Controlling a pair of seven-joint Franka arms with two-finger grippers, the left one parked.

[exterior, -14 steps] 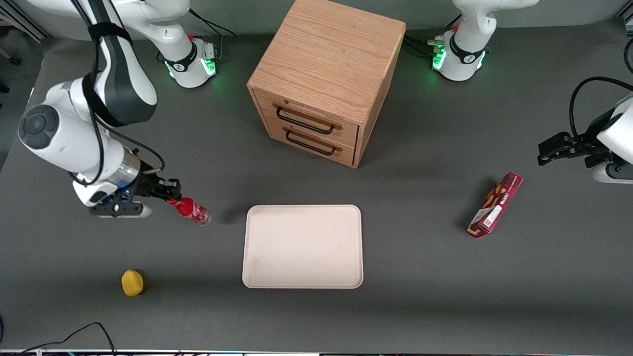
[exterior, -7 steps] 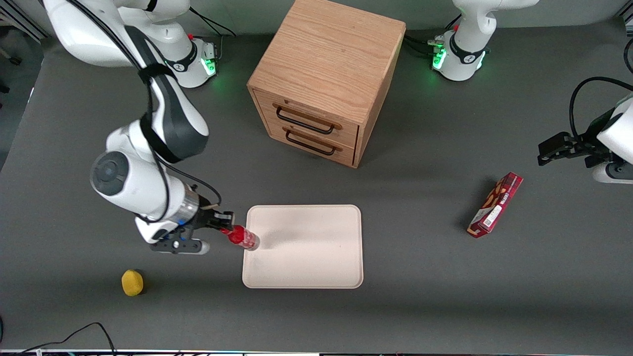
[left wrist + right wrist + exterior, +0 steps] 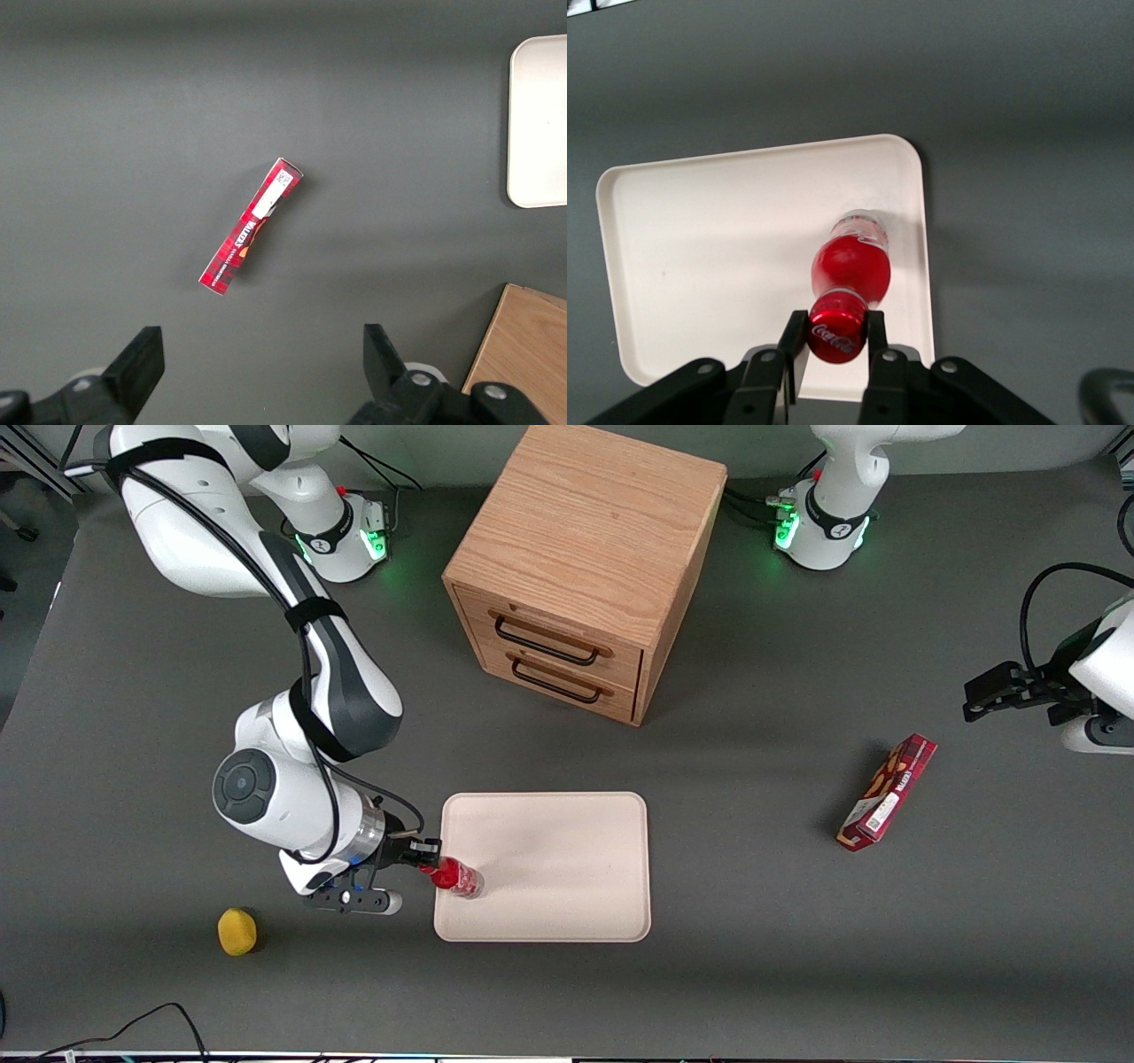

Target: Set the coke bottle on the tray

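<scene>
Here, gripper (image 3: pixel 835 334) fingers (image 3: pixel 792 345) clamped on coke bottle (image 3: pixel 852 266) cap, over tray (image 3: pixel 709 257).

Gripper (image 3: pixel 835 338) clamped, wrist seemingly tilted.

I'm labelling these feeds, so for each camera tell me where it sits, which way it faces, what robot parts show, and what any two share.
Front view: high, facing the arms over the table; the working arm's end effector grips the coke bottle over the tray.
Left wrist view: on the parked arm, looking down at the red snack box; its own fingers show.
Right wrist view: on the working arm, looking down; fingers clamp the bottle's cap.
Shared: all three show the tray.
</scene>
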